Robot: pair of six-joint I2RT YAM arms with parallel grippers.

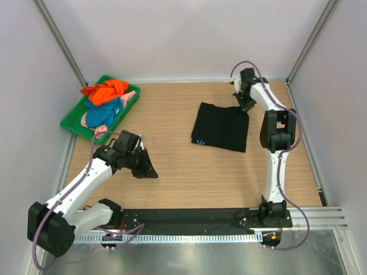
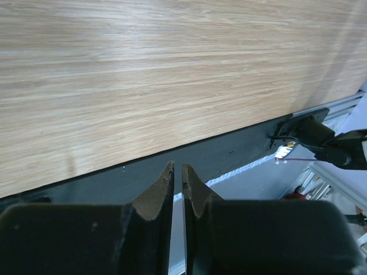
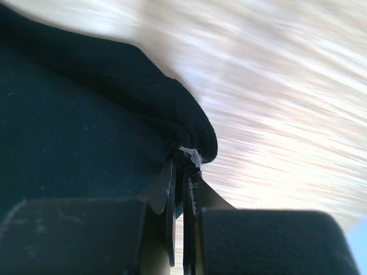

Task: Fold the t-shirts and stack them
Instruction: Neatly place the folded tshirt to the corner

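At the far left we see a green tray (image 1: 71,122) holding an orange shirt (image 1: 106,90), a blue shirt (image 1: 106,112) and a pink shirt (image 1: 131,95), bunched so that their edges are hard to separate. Near it the left gripper (image 1: 147,168) hangs low over the table (image 1: 183,166), its jaws almost touching with nothing between them. Right of centre the black shirt (image 1: 221,126) lies folded flat. The right gripper (image 3: 182,172) is clamped on its far right corner, and the wood beyond is blurred.
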